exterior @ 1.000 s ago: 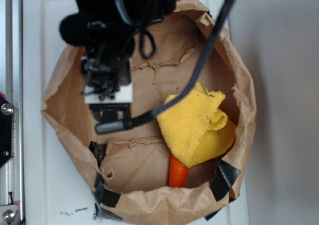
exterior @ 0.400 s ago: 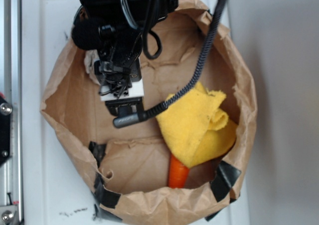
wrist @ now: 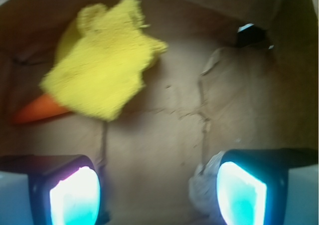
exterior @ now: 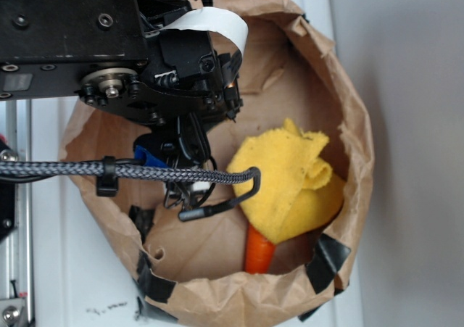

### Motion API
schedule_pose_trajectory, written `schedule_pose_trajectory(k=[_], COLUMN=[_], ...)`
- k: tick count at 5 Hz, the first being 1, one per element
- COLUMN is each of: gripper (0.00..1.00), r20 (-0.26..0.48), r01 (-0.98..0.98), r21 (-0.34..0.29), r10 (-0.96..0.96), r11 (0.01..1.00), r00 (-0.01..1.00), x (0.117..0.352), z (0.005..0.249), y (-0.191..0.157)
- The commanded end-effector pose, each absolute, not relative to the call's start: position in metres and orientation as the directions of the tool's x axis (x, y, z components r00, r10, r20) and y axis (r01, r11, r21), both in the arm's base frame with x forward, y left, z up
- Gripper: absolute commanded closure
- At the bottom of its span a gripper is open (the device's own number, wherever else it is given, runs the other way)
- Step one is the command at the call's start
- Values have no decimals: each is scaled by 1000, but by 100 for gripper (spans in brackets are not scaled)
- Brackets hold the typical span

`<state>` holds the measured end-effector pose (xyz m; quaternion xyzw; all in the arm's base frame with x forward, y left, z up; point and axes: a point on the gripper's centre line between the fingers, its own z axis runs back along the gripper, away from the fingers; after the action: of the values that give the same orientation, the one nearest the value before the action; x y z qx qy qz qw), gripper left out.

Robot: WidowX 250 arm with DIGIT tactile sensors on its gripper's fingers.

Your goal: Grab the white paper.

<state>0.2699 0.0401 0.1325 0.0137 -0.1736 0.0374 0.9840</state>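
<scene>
In the wrist view a wrinkly off-white lump, the white paper point(wrist: 203, 185), lies on the bag floor against the inner side of my right finger point(wrist: 241, 195). My gripper point(wrist: 157, 191) is open, its jaws wide apart with bare brown paper between them; the left finger point(wrist: 75, 197) touches nothing. From the exterior view the gripper point(exterior: 185, 173) hangs inside the left half of the bag, and the arm hides the white paper there.
The big brown paper bag point(exterior: 353, 135) surrounds everything, its walls rising on all sides. A yellow cloth point(exterior: 288, 178) lies at the right, also in the wrist view as a yellow cloth point(wrist: 102, 80). An orange carrot-like piece point(exterior: 259, 251) pokes out beneath it. A braided cable point(exterior: 167, 172) crosses the bag.
The arm has swung over the bag's upper left and the gripper has shifted toward the bag's middle. The pale lump seen by the left wall earlier is now covered by the arm.
</scene>
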Motion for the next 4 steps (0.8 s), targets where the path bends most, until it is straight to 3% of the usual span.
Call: schedule_pose_trajectory(k=[1, 3, 4], gripper=[0, 0, 0], r20=[339, 328, 333], r01=[-120, -145, -127], r21=[43, 81, 132], r10=[99, 111, 77], r11=[992, 986, 983], r00=[936, 938, 940], x=[285, 267, 251], z=[133, 132, 123], y=[51, 75, 85])
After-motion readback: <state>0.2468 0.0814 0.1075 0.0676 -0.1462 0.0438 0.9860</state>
